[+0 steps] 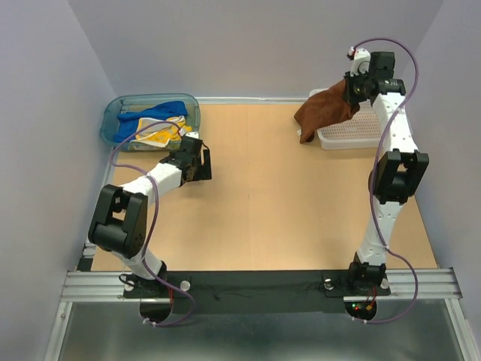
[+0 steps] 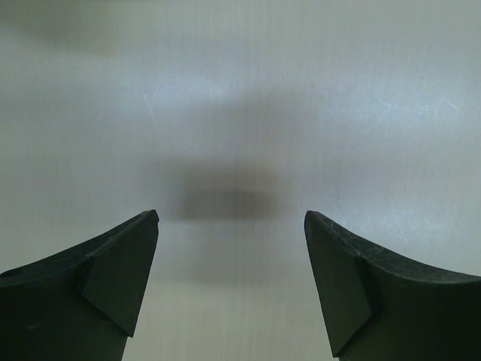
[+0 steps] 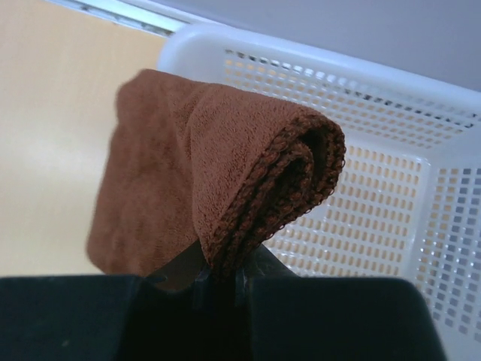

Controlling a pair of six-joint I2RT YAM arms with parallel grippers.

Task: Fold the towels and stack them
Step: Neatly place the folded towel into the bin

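Observation:
My right gripper point(image 1: 352, 93) is shut on the folded rust-brown towel point(image 1: 325, 111) and holds it in the air over the left end of the white basket point(image 1: 361, 132). In the right wrist view the towel point(image 3: 225, 173) hangs folded from the shut jaws, over the basket's rim point(image 3: 316, 64). The blue towel point(image 1: 159, 114) and the yellow patterned towel point(image 1: 158, 134) lie crumpled in the teal tub point(image 1: 113, 120) at the back left. My left gripper point(image 1: 204, 164) is open and empty just above the table; its fingertips point(image 2: 128, 256) frame bare surface.
The white basket sits at the back right corner, the teal tub at the back left. Grey walls close the table on three sides. The wooden tabletop point(image 1: 270, 203) lies between the arms.

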